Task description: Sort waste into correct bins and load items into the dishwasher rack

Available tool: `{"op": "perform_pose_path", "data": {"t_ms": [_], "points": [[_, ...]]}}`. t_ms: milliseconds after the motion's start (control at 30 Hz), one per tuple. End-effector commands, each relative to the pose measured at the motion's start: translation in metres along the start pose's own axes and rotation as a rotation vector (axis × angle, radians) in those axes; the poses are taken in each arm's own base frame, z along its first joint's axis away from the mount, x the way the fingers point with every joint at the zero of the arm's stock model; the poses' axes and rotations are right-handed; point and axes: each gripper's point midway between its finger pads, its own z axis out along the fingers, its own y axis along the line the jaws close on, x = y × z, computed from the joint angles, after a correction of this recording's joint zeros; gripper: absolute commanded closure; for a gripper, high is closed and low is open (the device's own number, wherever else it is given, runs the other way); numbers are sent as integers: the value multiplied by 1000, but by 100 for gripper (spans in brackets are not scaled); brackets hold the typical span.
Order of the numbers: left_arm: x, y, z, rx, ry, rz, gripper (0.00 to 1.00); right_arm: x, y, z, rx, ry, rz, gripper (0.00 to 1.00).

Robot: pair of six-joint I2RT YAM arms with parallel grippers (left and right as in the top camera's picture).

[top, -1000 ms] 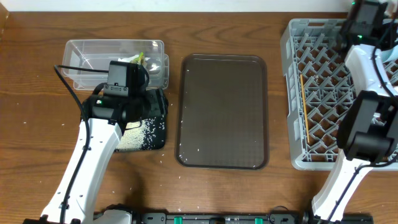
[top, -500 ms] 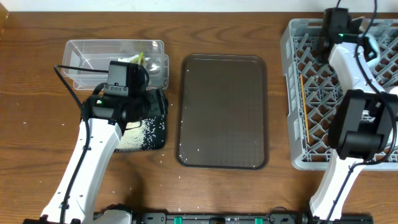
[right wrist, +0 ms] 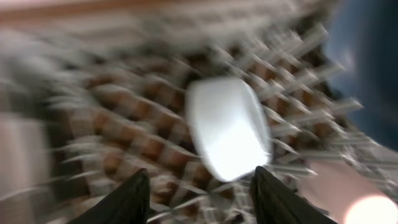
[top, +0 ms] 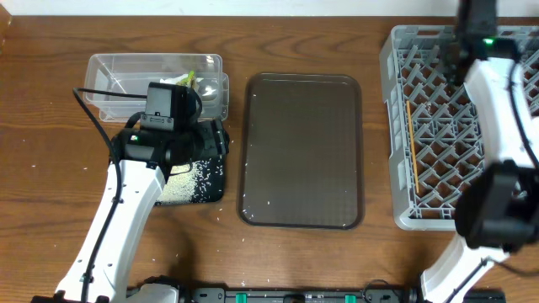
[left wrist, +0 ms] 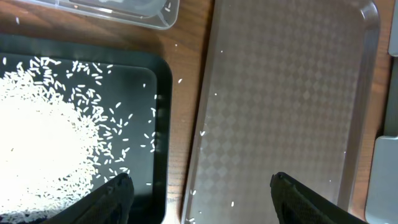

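- Wide-spread jaws on the left gripper, nothing pinched, hovering over the seam between the black tray and the brown serving tray.
- Same deal on the right gripper: parted and empty, in a super blurry view.
- One white cup on the rack, just ahead of the right jaws and not between them.
- One dark blue plate, only an edge showing, up and right of the cup.
- One rice pile in the black tray, left of the left jaws, plus stray grains on the serving tray.
- One clear tub with one crumpled wrapper inside.
- One thin wooden chopstick lying in the rack, or maybe a pair, can't tell.
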Motion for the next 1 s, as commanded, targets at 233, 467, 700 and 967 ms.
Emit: {"op": "perform_pose_path", "data": {"t_ms": [233,467,700,967], "points": [[-10,22,-3,-132,-50,60,15,48,83,-54,-578,196,-81,7],[47,49,-13,-233,183,13,13,84,48,-64,-467,364,-15,1],[62,52,-38,-228,116,45,13,89,28,-95,-404,275,-25,1],[61,46,-90,-146,-276,183,12,113,12,-144,-420,-86,3,1]]}}
